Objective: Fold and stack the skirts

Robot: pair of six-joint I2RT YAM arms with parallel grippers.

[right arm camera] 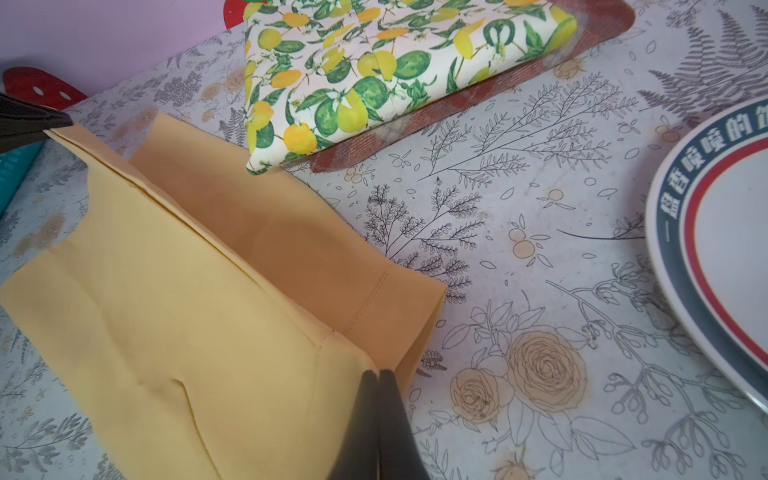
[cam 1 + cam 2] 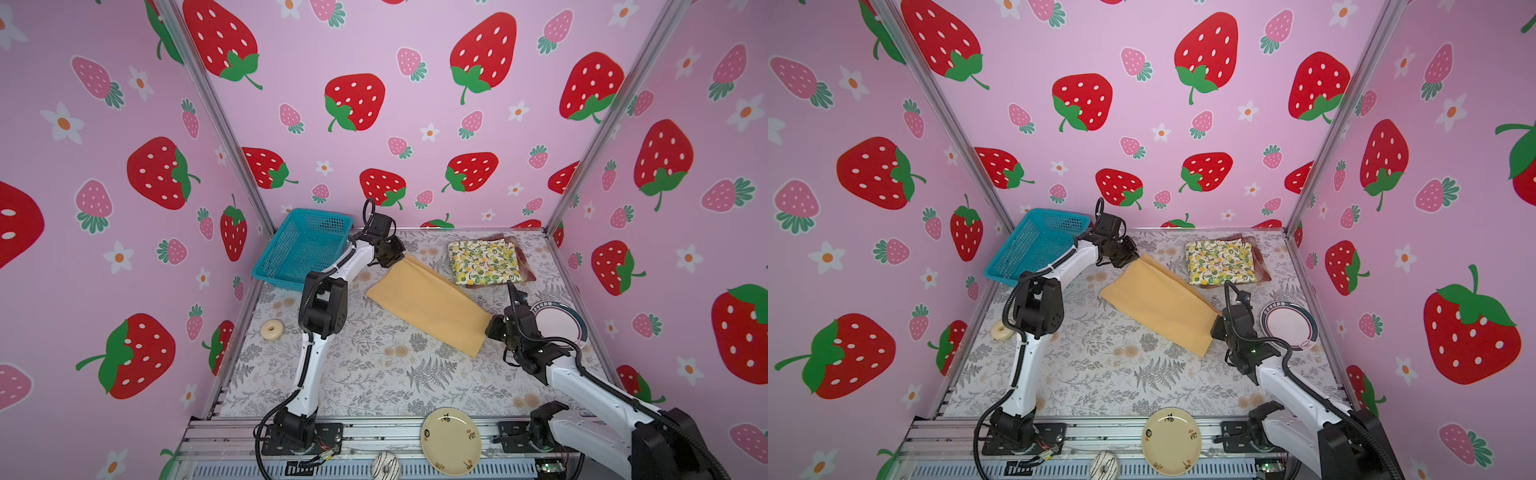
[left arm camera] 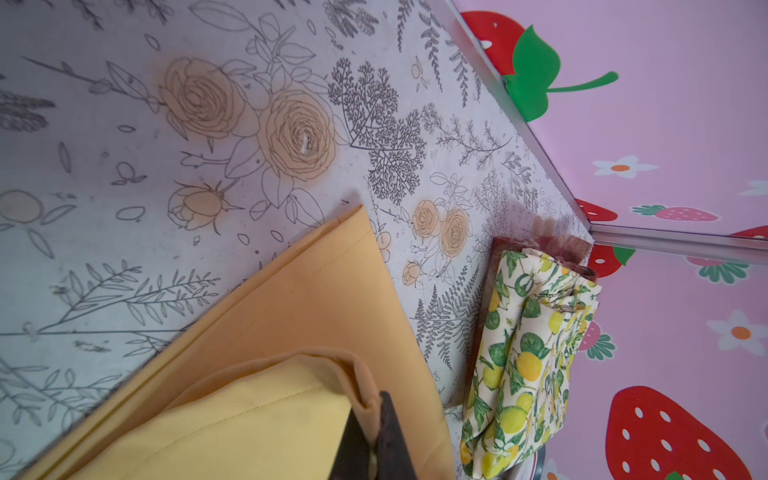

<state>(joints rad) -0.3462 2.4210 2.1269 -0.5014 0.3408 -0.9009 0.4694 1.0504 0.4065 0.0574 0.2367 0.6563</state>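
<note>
Strawberry-print walls close in a floral-patterned table; nearest, the right gripper is pinched tight on one end of the mustard skirt, which lies aslant across the middle of the table; at its far end the left gripper is likewise clamped on the cloth; beyond, in the far right corner, the lemon skirt sits folded on top of the plaid skirt; a blue basket sits at the far left edge. The mustard cloth looks light and limp, likely to sag between the two grips; corners and seamed edges seem the best places to hold it, drawn taut. Both top views give the whole layout; both wrist views show the skirt doubled, its upper layer raised off the table, and the edge held between closed jaws.
</note>
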